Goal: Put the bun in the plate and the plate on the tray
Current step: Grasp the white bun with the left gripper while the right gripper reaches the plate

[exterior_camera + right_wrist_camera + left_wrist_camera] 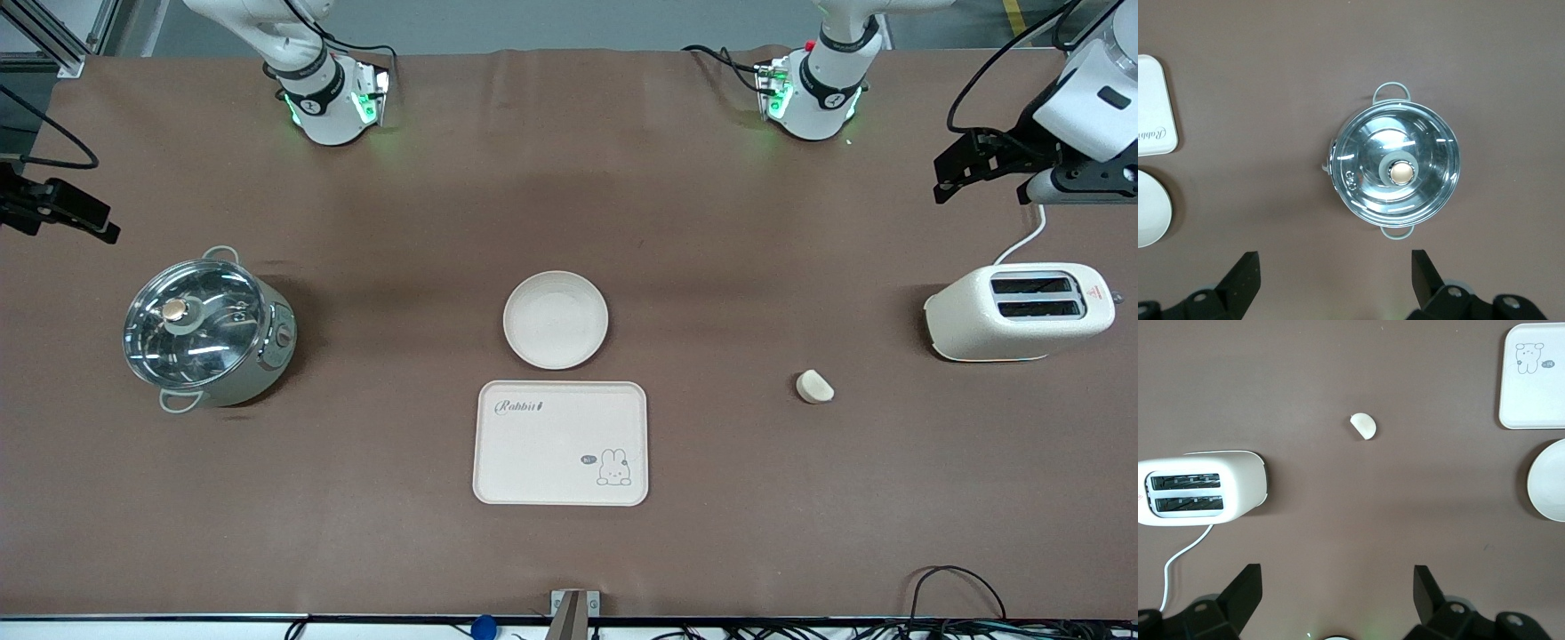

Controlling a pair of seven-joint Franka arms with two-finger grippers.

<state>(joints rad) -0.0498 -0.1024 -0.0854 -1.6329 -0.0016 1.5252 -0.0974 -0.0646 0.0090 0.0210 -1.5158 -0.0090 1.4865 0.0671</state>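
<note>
Bun (814, 387) lies loose on tabletop (711, 267) near toaster (1019, 312), toward left arm's end, well apart from plate (556, 320) and tray (561, 443); left claw (1338, 587), jaws apart, hovers closer than right claw (1336, 270), also apart over the pot's (1395, 173) end.
</note>
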